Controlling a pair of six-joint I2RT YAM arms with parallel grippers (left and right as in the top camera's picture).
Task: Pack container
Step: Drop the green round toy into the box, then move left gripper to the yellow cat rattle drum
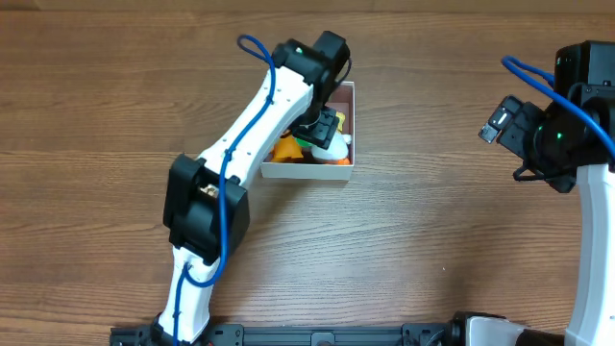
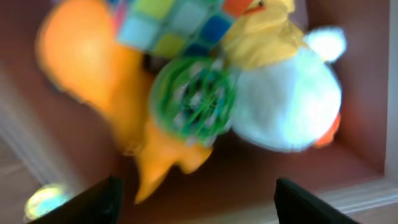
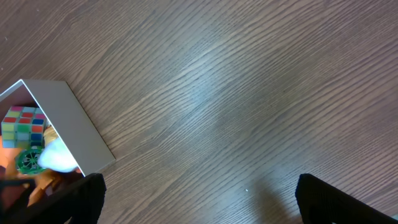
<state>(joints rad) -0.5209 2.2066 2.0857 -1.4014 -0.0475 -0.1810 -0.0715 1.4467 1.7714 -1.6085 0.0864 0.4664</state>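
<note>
Wood-grain table point(image 1: 432, 240) fills two of the views, and no loose item shows on it in the overhead or right wrist pictures. Left arm point(image 1: 259, 115) reaches diagonally across to the far centre, its wrist directly above the container point(image 1: 307, 171). Right arm point(image 1: 586, 192) stands well apart at the right edge, over bare wood. The container sits at far centre, a white-walled box partly hidden by the left arm. Contents noted, all inside the walls and crowded together: a white plush point(image 2: 286, 106) with a yellow part, an orange toy point(image 2: 93, 74), a multicoloured cube point(image 2: 174, 25) and a green lattice ball point(image 2: 194, 96) touching the plush and the orange toy. The left wrist picture is blurred, so finer detail cannot be read. Left gripper point(image 2: 198, 193) hangs over the contents with its fingers spread wide and nothing between them. Right gripper point(image 3: 199, 193) is likewise spread wide and empty. Assessment: packing appears nearly complete. What seems to remain is packing a loose item left of the box, and possibly settling the pile.
</note>
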